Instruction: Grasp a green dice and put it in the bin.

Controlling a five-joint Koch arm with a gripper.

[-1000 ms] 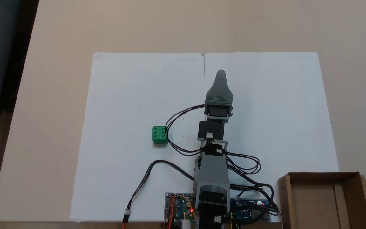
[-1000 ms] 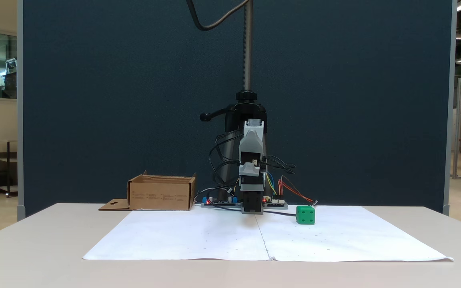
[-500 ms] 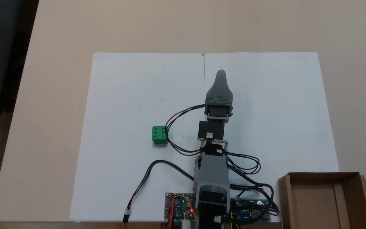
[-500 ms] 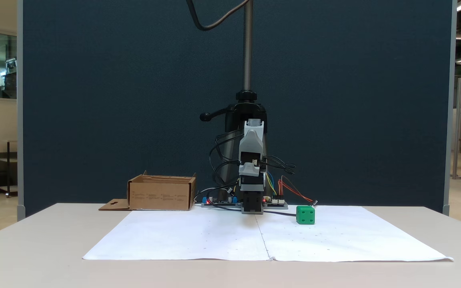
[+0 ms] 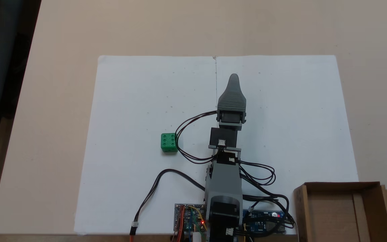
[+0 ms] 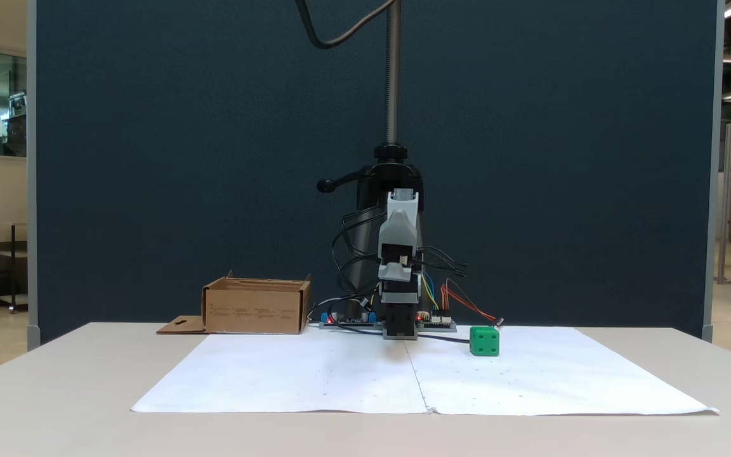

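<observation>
A: How many dice are on the table?

B: One green dice (image 5: 168, 143). In a fixed view from above it sits on the white paper (image 5: 139, 101), left of the arm (image 5: 225, 174) and just beside a loop of black cable (image 5: 183, 134). Its top face has six pips. Seen from the front, the same dice (image 6: 484, 341) is right of the arm with four pips facing the camera.

A: And bins?

B: One bin (image 5: 343, 210), a brown cardboard box at the lower right corner in the view from above, standing apart from the dice with the arm between them. Its flap with the hang-hole sticks out to the right. From the front, the bin (image 6: 256, 306) is on the left, flap lying flat on the table (image 6: 54, 393).

A: Sheets of paper?

B: Two, laid edge to edge, the seam running under the arm.

A: What about the gripper?

B: One gripper (image 5: 233, 78), stretched forward low over the paper near the seam, well apart from the dice. A single grey tip shows from above, and from the front the arm's own body hides it, so I can't tell whether the jaws are spread or pressed together. Nothing is visibly in them.

A: Circuit boards?

B: Two at the arm's base, one (image 5: 188, 220) on each side.
</observation>
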